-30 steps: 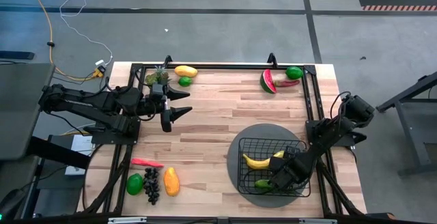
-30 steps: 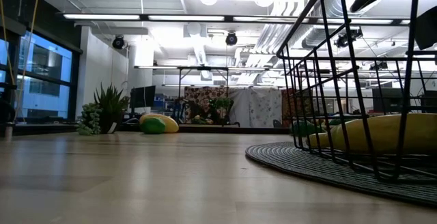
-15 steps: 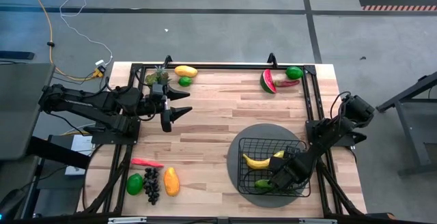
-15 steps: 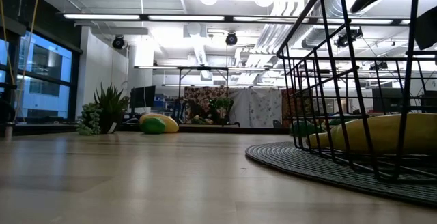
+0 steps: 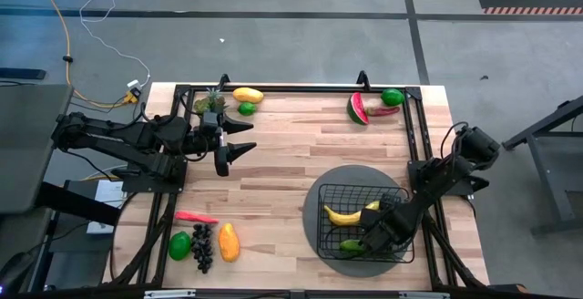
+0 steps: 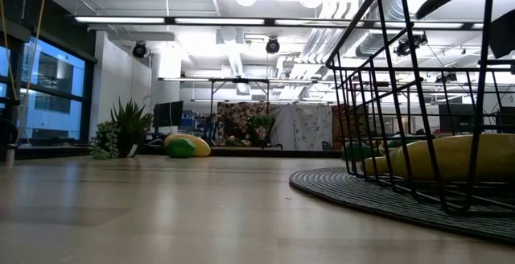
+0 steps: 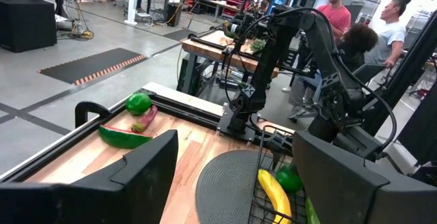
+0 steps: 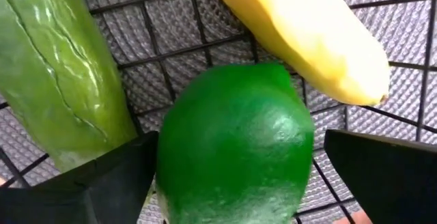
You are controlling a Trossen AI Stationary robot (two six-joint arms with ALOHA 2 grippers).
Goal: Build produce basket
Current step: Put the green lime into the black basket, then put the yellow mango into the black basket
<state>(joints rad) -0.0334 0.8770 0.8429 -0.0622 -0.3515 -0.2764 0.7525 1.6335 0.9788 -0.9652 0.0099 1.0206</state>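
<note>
Wooden tabletop [image 5: 301,153] with a black frame, grey workshop floor around it; the basket [image 5: 363,221] sits on a round grey mat [image 5: 314,199] at about 5 o'clock on the table. Inside it: a banana [image 5: 341,215], a cucumber [image 5: 350,244] and a lime [image 8: 235,142] lying between them, touching both. Right gripper [image 5: 372,236] is down in the basket, fingers spread wide either side of the lime, not clamping it. Outward: watermelon slice [image 5: 357,109], a red chili [image 5: 383,110] and a second lime [image 5: 393,97] at 1 o'clock; mango [image 5: 247,94] and another lime [image 5: 246,108] at 11 o'clock; chili [image 5: 195,216], lime [image 5: 180,244], grapes [image 5: 202,247] and mango [image 5: 228,242] at 7 o'clock. Left gripper [image 5: 239,139] hovers at 10 o'clock above bare wood, fingers apart, holding nothing. People [image 7: 362,19] stand in the room beyond the table.
</note>
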